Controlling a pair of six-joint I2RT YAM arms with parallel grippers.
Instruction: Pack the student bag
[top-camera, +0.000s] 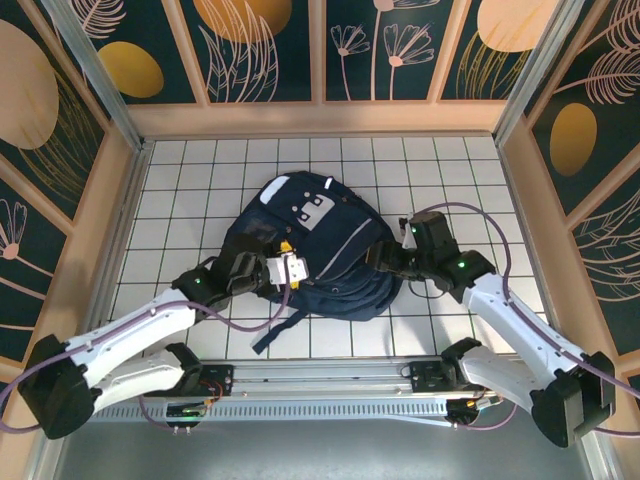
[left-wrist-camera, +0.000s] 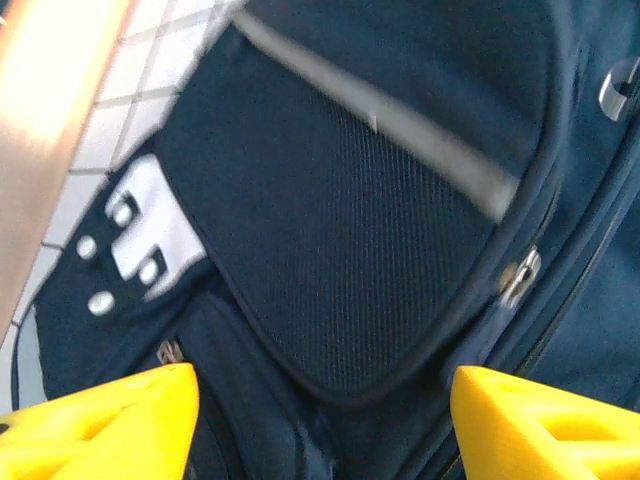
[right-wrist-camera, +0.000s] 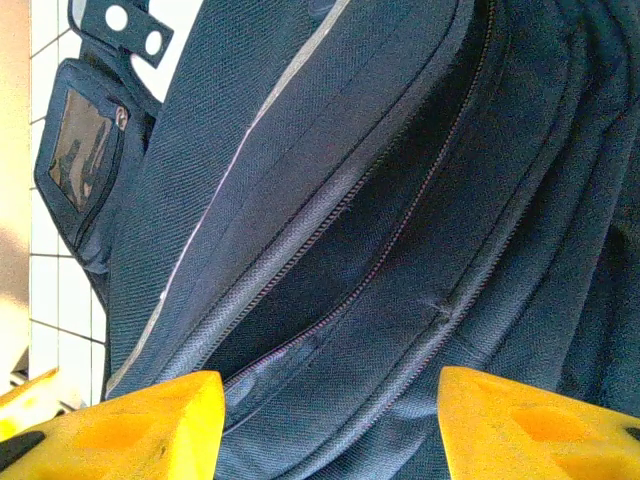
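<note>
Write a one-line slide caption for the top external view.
Left gripper and right gripper, both open, at either side of the navy bag on the white gridded table.

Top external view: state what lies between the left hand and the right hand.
The student bag fills that stretch in the top view, with the left hand at its left side and the right hand at its right side.

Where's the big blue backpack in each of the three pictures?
Top external: the student bag lies in the middle of the white tiled table.
Left wrist: the bag is close up, centre and right.
Right wrist: the bag runs across the centre, zips showing.
Shared landmark: the bag's grey stripe.
</note>
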